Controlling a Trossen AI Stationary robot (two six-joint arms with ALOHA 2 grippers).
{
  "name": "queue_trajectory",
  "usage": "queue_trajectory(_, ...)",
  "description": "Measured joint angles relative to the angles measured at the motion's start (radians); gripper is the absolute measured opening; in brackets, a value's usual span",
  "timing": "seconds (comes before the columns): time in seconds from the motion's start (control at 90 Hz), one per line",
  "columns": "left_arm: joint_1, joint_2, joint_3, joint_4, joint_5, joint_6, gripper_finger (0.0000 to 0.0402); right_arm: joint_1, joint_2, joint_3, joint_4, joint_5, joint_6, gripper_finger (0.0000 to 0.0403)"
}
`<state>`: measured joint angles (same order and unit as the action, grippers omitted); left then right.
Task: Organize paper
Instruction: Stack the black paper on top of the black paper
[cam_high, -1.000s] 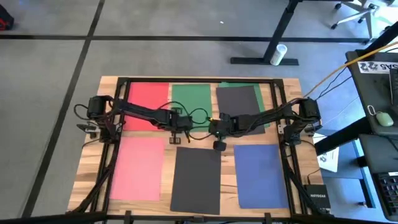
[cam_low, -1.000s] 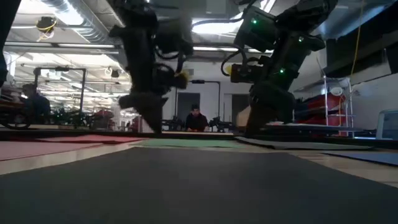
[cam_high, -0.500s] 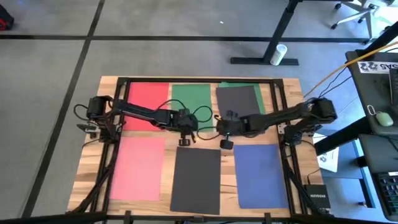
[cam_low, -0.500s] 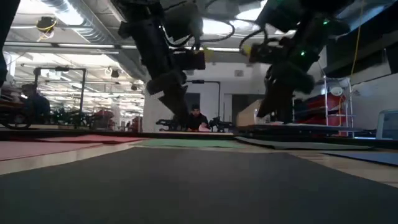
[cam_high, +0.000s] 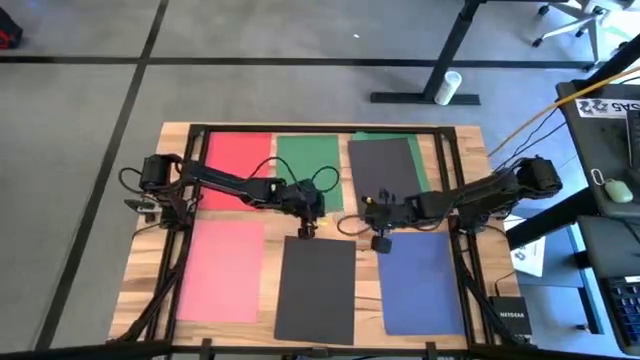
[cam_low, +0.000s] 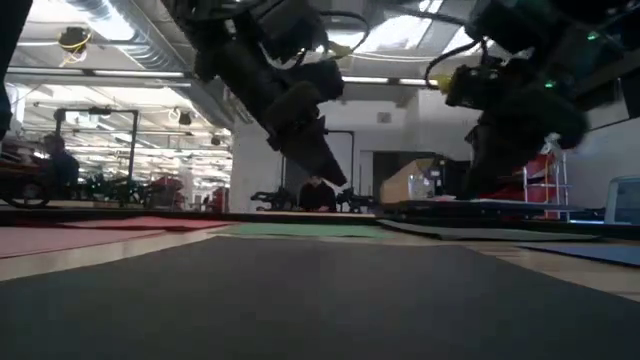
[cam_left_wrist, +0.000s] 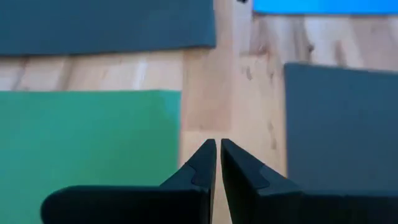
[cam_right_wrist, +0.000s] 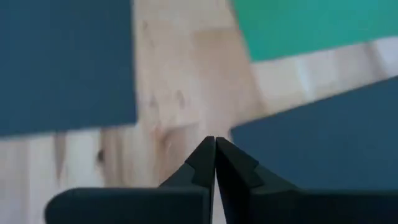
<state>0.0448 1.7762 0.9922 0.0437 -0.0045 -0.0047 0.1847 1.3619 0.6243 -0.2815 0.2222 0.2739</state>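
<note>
Paper sheets, thin flat coloured rectangles (cam_high: 315, 288), lie in two rows on the wooden tabletop (cam_high: 470, 160) from above; light, limp and slippery, each is probably best taken at an edge. Both wrist views show the left hand (cam_left_wrist: 217, 155) and right hand (cam_right_wrist: 215, 152) pinched closed on nothing, over bare wood between sheets.

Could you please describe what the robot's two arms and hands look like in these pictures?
Both arms are dark, slim and jointed, with black cables looping along them. The left hand and right hand each end in two black, wedge-shaped fingers tapering to a point.
</note>
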Motion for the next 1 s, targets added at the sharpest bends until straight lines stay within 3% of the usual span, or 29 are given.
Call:
queue_trajectory(0.178,-0.001,-0.001,-0.102,0.224,0.046,-0.056,0.0008,0.057,0.000,0.001,-0.027,0.080,0.029,0.0021)
queue_trajectory(0.544,0.022,-0.001,-0.241,0.496,0.045,-0.112,0.0008,0.070,0.135,0.001,-0.069,0.237,0.015,0.0132)
queue_trajectory(1.0,0.039,-0.001,-0.266,0.548,0.043,-0.119,0.0008,0.064,0.225,0.005,-0.050,0.327,0.010,0.0140)
